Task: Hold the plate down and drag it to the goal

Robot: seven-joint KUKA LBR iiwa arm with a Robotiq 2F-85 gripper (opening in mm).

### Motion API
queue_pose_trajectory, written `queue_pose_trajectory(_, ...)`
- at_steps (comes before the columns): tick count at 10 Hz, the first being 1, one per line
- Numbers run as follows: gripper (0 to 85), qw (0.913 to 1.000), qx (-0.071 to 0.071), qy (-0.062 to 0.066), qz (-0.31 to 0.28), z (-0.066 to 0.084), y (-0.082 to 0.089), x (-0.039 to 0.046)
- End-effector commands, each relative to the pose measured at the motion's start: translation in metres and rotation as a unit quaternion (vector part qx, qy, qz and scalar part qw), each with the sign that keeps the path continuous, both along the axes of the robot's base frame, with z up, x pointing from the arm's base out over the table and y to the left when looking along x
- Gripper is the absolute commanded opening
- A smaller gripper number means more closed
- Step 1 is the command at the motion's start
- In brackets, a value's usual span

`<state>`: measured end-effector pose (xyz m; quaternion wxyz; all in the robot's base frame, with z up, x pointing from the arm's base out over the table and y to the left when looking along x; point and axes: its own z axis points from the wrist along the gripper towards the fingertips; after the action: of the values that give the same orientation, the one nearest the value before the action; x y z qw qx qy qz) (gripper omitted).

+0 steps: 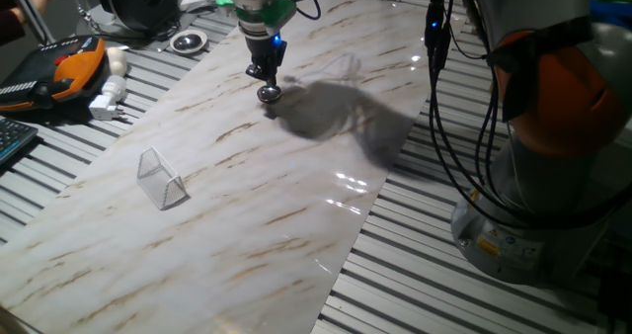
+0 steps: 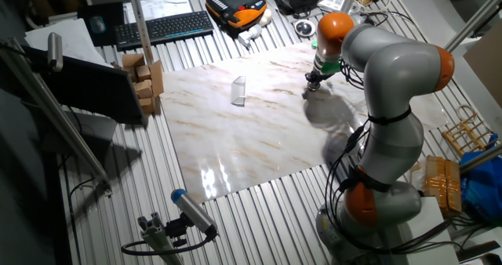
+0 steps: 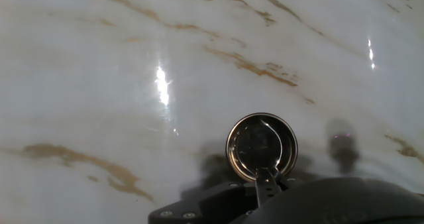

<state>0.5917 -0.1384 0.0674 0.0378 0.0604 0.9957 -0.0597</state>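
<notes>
Holding up the plate (image 1: 270, 94) near the far edge of the marble surface (image 1: 247, 206), with the fingers (image 3: 267, 184) drawn together into one tip touching its rim. Held in the air well apart from the goal (image 1: 161, 179), nearer the left edge.
</notes>
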Motion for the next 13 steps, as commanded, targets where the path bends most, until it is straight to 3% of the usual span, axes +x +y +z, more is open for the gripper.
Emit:
queue_pose_trajectory(1,0.0,1.0000,0.002,0.001,0.000,-0.0001,0.0000,0.0001)
queue_pose_trajectory(3,0.0,1.0000,0.004,-0.006,-0.003,-0.0001,0.0000,0.0001)
queue_pose_trajectory(4,0.0,1.0000,-0.003,-0.004,-0.005,-0.0001,0.0000,0.0001)
queue_pose_trajectory(5,0.0,0.9999,-0.011,0.006,-0.012,-0.0001,0.0000,0.0001)
queue_pose_trajectory(7,0.0,0.9999,-0.006,0.008,-0.012,-0.0001,0.0000,0.0001)
queue_pose_trajectory(8,0.0,0.9998,-0.014,0.014,-0.007,-0.0001,0.0000,0.0001)
queue_pose_trajectory(9,0.0,0.9994,-0.030,0.018,0.003,-0.0001,0.0000,0.0001)
queue_pose_trajectory(11,0.0,0.9995,-0.029,0.013,0.007,-0.0001,0.0000,0.0001)
queue_pose_trajectory(13,0.0,0.9994,-0.027,0.018,0.010,-0.0001,0.0000,0.0001)
